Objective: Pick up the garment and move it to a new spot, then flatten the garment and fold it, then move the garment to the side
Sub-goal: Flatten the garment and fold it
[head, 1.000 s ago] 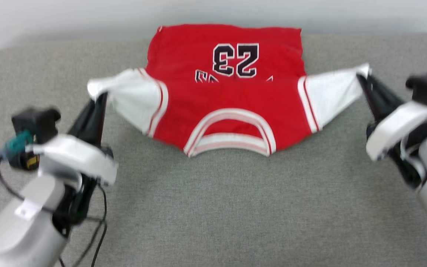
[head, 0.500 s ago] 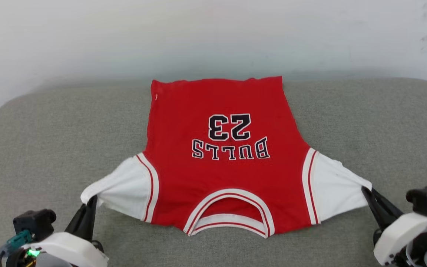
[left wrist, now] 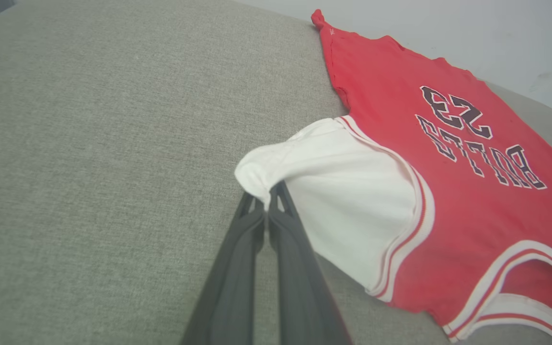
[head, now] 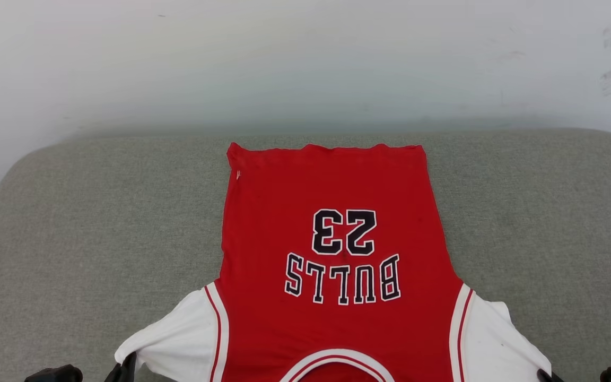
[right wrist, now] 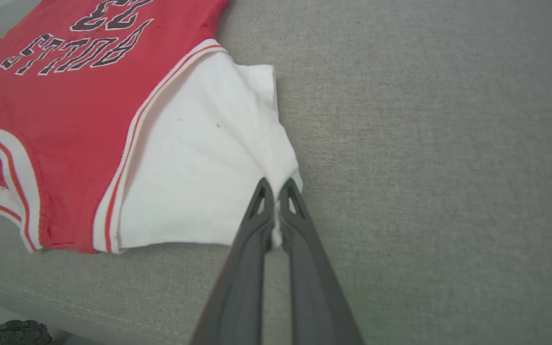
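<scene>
Fingers of my left gripper (left wrist: 267, 203) are pinched together on the tip of one white sleeve (left wrist: 343, 191) of the garment (head: 332, 185); my right gripper (right wrist: 276, 201) is clamped the same way on the corner of the other sleeve (right wrist: 199, 167). Out from both grippers the red body lies spread on the grey cushion (head: 98, 212), running away from them toward the pale wall (head: 284, 63), hem farthest off. Past the striped collar (head: 337, 356) I read "BULLS" (head: 342, 279) and, beyond it, "23" (head: 343, 232): dark characters edged in white, upside down in the head view.

Both jaws tightly closed
</scene>
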Tool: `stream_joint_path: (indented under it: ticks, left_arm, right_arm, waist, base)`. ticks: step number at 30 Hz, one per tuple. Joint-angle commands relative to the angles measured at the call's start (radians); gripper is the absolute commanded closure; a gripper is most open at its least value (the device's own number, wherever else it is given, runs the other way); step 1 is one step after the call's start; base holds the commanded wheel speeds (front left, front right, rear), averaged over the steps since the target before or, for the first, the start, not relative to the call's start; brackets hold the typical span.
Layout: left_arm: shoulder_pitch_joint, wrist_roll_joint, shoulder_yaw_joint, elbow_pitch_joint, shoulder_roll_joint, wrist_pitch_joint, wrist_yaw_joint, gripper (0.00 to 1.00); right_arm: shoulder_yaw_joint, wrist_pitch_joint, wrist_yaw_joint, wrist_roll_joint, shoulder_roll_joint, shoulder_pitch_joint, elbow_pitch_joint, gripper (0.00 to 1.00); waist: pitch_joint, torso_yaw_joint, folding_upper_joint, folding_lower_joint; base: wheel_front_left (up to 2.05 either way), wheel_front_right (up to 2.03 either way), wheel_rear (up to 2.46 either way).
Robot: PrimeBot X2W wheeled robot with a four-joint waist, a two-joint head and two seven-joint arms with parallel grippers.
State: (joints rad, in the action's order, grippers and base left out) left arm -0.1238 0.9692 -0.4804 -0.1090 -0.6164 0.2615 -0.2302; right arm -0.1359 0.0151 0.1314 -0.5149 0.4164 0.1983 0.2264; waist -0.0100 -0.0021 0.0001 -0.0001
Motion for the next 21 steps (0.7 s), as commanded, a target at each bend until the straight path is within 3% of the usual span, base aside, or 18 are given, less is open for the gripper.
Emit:
stream_joint_path:
  ticks: [1, 4, 5, 6, 7, 8, 15, 21]
  left_arm:
    - [-0.004, -0.006, 0.007, 0.001, 0.004, 0.005, -0.005, 1.0]
    - [-0.007, -0.022, 0.005, 0.005, 0.018, 0.005, 0.001, 1.0]
    - [0.0, -0.034, 0.0, 0.006, 0.019, 0.005, 0.001, 1.0]
    - [0.01, -0.046, -0.004, 0.007, 0.022, 0.005, -0.004, 1.0]
    - [0.019, -0.054, -0.009, 0.01, 0.026, 0.005, -0.006, 1.0]
    - [0.029, -0.063, -0.013, 0.014, 0.032, 0.005, -0.006, 1.0]
    - [0.093, -0.122, -0.032, 0.048, 0.054, 0.005, -0.016, 1.0]
    - [0.147, -0.17, -0.044, 0.09, 0.07, 0.005, -0.025, 1.0]
  right_arm:
    - [0.01, 0.005, -0.002, 0.006, -0.005, 0.009, -0.011, 1.0]
    - [0.04, 0.036, -0.002, 0.03, -0.027, 0.027, -0.049, 1.0]
    - [0.046, 0.045, -0.001, 0.036, -0.033, 0.025, -0.063, 0.9]
    - [0.053, 0.051, -0.002, 0.045, -0.034, 0.016, -0.076, 0.58]
    - [0.057, 0.057, -0.002, 0.049, -0.035, 0.005, -0.085, 0.04]
    - [0.064, 0.063, -0.002, 0.057, -0.033, -0.008, -0.093, 0.0]
    - [0.126, 0.084, -0.001, 0.033, -0.014, -0.126, -0.193, 0.0]
    - [0.178, 0.145, -0.001, 0.044, 0.054, -0.337, -0.271, 0.0]
  waist:
    - [0.001, 0.001, -0.0001, 0.0001]
    - [0.003, 0.005, -0.0001, 0.0001]
    - [0.004, 0.006, -0.0001, 0.0001]
    - [0.006, 0.007, -0.0001, 0.0001]
    - [0.007, 0.008, -0.0001, 0.0001]
    - [0.009, 0.01, -0.0001, 0.0001]
    - [0.039, 0.038, -0.0001, 0.0001]
    - [0.111, 0.079, -0.0001, 0.0001]
  base:
    - [0.0, 0.0, 0.0]
    - [0.0, 0.0, 0.0]
    - [0.0, 0.0, 0.0]
    - [0.0, 0.0, 0.0]
    - [0.0, 0.0, 0.0]
    - [0.0, 0.0, 0.0]
    - [0.0, 0.0, 0.0]
    - [0.0, 0.0, 0.0]
